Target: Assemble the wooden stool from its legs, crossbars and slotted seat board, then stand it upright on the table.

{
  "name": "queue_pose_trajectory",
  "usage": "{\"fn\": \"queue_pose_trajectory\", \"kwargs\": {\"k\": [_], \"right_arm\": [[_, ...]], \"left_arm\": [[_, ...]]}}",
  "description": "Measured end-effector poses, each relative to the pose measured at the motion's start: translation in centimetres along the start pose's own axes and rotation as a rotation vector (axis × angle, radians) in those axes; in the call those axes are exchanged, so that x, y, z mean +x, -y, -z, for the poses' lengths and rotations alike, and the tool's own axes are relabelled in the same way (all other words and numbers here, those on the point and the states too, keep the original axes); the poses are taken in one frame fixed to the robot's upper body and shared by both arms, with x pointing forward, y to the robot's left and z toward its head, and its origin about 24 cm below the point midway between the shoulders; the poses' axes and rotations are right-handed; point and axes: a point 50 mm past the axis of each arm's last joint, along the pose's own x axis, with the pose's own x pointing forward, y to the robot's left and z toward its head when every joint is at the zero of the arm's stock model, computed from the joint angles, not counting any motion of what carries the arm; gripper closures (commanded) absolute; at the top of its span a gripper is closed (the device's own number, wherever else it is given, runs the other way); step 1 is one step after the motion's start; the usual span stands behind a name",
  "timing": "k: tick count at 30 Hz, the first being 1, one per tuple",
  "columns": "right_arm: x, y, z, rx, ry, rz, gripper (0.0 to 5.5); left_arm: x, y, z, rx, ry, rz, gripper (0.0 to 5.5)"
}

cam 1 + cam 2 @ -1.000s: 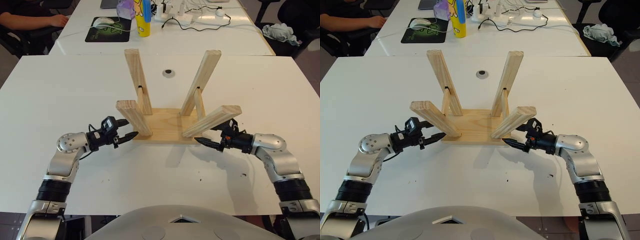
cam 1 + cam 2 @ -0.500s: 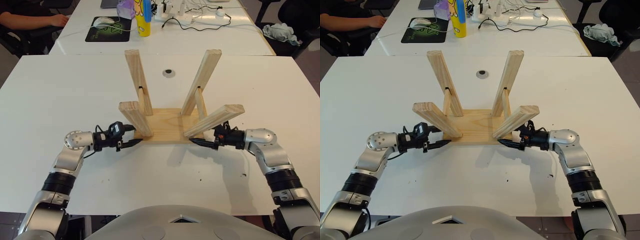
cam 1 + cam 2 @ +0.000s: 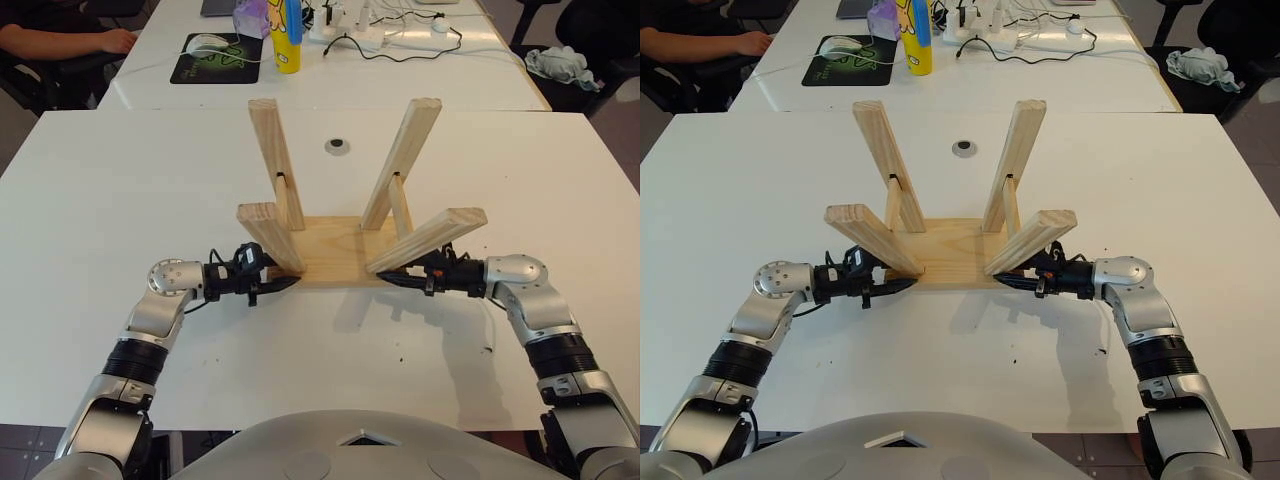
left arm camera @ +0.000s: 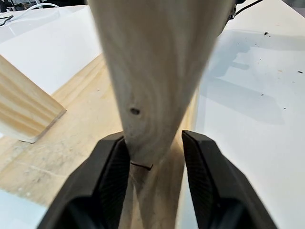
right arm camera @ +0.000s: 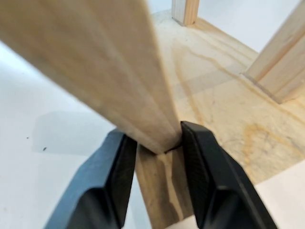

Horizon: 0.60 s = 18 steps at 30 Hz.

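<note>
While the wooden stool point(image 3: 340, 215) sits upside down near the middle of the white table point(image 3: 120, 200), its seat board point(image 3: 335, 255) lies flat on the tabletop and four legs splay upward from it. The far-left leg point(image 3: 272, 150) and far-right leg point(image 3: 408, 150) rise steeply, and the near-left leg point(image 3: 265, 232) and near-right leg point(image 3: 430, 238) lean out toward the robot. The left gripper point(image 3: 285, 284) is low at the front left corner of the board, its black fingers point(image 4: 112, 176) pressed against both sides of the near-left leg just above where it meets the board, so it is clamped on that leg. The right gripper point(image 3: 395, 281) mirrors it at the front right corner, fingers point(image 5: 116, 171) clenched around the foot of the near-right leg. Beyond the stool a round grommet point(image 3: 339, 147) sits in the tabletop; on the next table stand a yellow bottle point(image 3: 287, 35) and a mouse pad point(image 3: 210, 58).
</note>
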Motion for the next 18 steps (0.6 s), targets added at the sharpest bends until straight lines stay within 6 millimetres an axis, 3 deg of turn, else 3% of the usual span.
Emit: {"fn": "queue_pose_trajectory", "kwargs": {"k": [3,8,14,18], "right_arm": [[0.0,-0.1,0.0,0.000,0.000,-0.013,4.09],[-0.3,-0.2,-0.2,0.032,-0.005,-0.056,4.11],[-1.9,-1.1,-1.7,0.138,0.007,-0.129,4.14],[-3.3,-2.3,-3.7,0.215,0.011,-0.177,4.16]], "left_arm": [[-0.4,0.0,0.0,-0.009,-0.008,0.010,4.40],[-0.6,0.2,-0.2,-0.042,-0.010,0.038,4.40],[-1.3,1.2,-2.1,-0.088,0.012,0.080,4.43],[-2.3,2.2,-3.9,-0.212,0.020,0.126,4.43]]}}
